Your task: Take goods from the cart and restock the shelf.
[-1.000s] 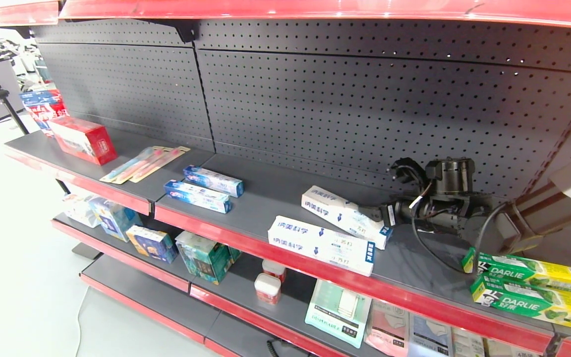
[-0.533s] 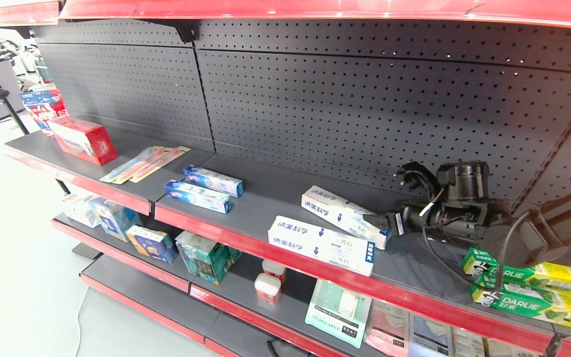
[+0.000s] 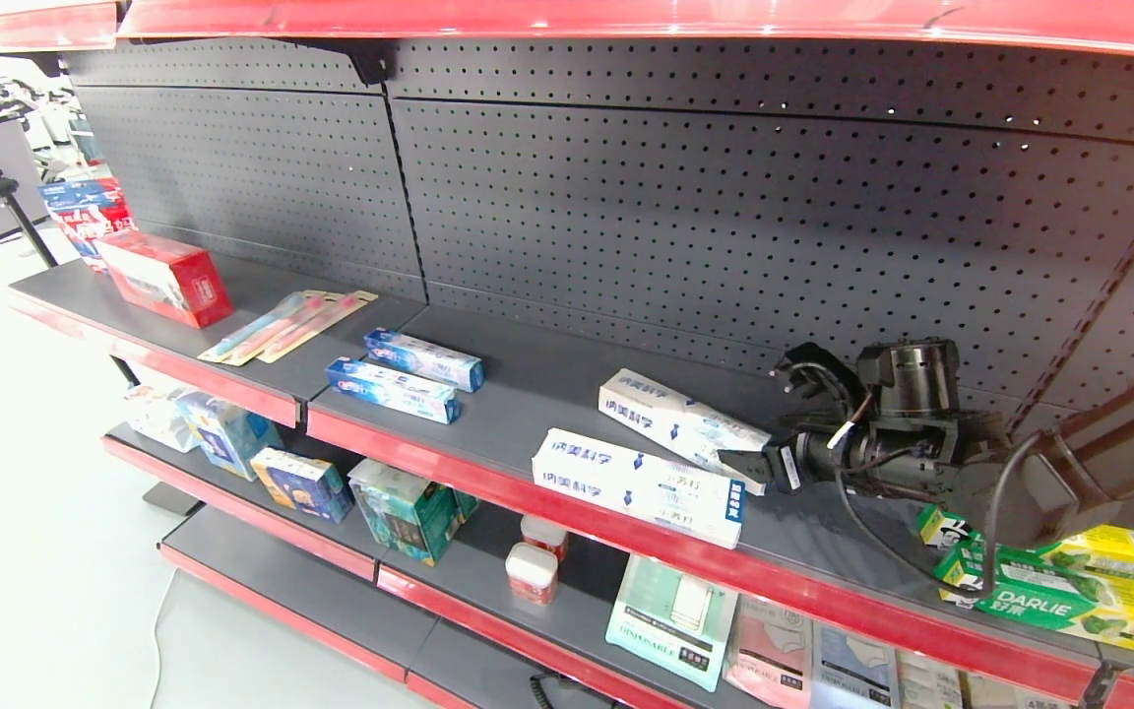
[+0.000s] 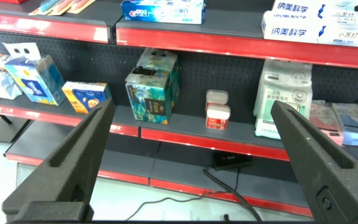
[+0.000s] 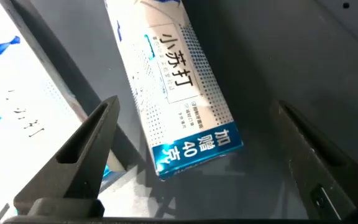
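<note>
Now, right gripper (image 3: pixel 746 463), jaws apart, sits at the end of the rear white toothpaste box (image 3: pixel 670 418) on the shelf (image 3: pixel 528 374); left gripper (image 4: pixel 191 107), likewise spread, faces the lower shelves (image 4: pixel 173 132).

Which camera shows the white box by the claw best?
The head view: the whole white box shows, one end at the right claw. The right wrist view shows that end close up; the left wrist view, white boxes I cannot tell apart.
</note>
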Controlling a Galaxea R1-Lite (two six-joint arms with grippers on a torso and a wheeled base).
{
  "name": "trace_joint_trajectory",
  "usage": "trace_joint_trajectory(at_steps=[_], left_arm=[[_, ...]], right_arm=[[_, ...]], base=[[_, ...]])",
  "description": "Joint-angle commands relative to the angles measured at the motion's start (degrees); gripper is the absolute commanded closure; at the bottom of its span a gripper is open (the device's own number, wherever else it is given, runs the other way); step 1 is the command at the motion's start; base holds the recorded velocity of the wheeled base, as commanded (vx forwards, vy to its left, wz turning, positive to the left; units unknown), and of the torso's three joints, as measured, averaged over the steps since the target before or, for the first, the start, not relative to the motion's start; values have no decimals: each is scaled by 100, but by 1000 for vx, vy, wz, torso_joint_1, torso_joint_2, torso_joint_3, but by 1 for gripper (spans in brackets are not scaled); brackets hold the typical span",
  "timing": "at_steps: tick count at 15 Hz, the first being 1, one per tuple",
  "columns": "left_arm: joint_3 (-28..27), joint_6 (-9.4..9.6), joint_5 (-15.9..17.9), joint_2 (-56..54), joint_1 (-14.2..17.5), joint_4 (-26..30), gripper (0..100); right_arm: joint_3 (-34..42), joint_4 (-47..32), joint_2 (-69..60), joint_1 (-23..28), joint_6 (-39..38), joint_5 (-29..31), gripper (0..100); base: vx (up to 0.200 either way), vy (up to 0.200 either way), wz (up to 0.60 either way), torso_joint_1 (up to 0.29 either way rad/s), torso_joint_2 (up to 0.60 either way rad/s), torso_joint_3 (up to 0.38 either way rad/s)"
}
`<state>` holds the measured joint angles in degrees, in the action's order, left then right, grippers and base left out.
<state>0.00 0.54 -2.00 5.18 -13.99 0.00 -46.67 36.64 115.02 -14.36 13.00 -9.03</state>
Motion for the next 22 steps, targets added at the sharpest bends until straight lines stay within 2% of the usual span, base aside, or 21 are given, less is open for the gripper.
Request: trace_joint_trajectory(at_steps=[1,9,22], left_arm=[[0,-1,-2,9,2,0,0],[0,-1,-2,9,2,0,0],[0,-1,-2,9,2,0,0]], right_arm=[[-27,9,135,21,1,7,0],[-159,27,302,258,63,24,0],[-141,36,91,267,36,24,0]], base=[[0,0,0,0,0,0],[0,0,0,0,0,0],[0,0,0,0,0,0]])
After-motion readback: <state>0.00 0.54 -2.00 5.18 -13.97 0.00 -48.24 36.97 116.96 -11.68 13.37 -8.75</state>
